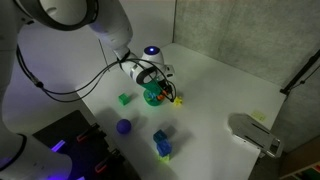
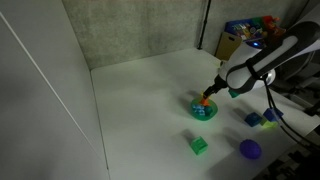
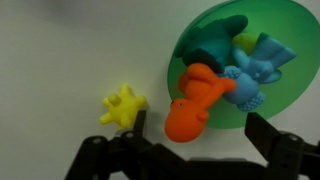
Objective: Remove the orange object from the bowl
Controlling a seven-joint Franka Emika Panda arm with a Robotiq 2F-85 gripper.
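In the wrist view the small orange-red chunky toy piece point(image 3: 195, 100) lies across the near rim of the round teal-green bowl point(image 3: 215, 30), its upper end inside against a light-blue toy piece point(image 3: 255, 65), its lower end out over the white table point(image 3: 50, 50). The black gripper point(image 3: 198, 135) straddles that lower end, its fingers point(image 3: 270, 140) spread wide with a gap showing on each side. A small yellow star-like piece point(image 3: 122, 105) lies just beside the bowl.
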